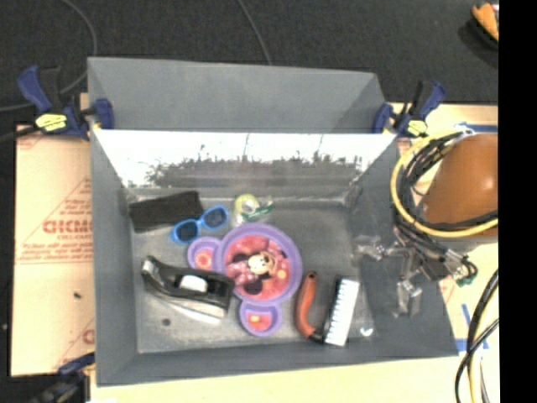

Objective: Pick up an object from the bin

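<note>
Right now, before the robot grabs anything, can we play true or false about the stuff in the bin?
1. The pink and purple mouse plate lies near the middle of the bin. True.
2. The blue sunglasses lie right of the brush. False: they lie at the left, beside the black block.
3. The gripper holds the tape dispenser. False: the gripper is over bare floor at the bin's right; the tape dispenser lies at the left.
4. The brush lies between the mouse plate and the gripper. True.
</note>
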You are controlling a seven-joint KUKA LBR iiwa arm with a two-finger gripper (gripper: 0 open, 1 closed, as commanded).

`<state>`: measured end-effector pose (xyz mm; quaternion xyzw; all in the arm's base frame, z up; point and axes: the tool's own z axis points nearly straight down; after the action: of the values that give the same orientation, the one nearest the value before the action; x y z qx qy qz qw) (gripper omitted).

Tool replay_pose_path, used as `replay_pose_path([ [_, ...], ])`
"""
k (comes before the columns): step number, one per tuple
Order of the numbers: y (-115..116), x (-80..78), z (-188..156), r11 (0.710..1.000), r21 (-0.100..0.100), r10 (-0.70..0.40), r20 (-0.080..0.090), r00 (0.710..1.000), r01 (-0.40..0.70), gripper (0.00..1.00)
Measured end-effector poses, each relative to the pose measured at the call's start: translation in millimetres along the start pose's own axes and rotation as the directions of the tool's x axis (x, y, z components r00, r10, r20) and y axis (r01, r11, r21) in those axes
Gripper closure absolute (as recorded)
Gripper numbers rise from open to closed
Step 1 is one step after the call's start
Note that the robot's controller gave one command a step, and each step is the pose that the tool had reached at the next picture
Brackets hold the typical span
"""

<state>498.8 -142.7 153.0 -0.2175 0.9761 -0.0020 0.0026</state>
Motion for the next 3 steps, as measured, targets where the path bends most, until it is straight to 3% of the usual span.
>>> replay_pose_path([
  [1,29.9,-16.4,14.2,0.817,-0.006,-0.576,-0.001,0.817,0.576,0.00],
  [2,23.5,9.4,82.3,0.857,0.000,-0.515,0.006,0.857,0.515,0.00],
  [3,42.2,-29.3,77.7,0.345,0.031,-0.939,0.006,0.345,0.938,1.00],
])
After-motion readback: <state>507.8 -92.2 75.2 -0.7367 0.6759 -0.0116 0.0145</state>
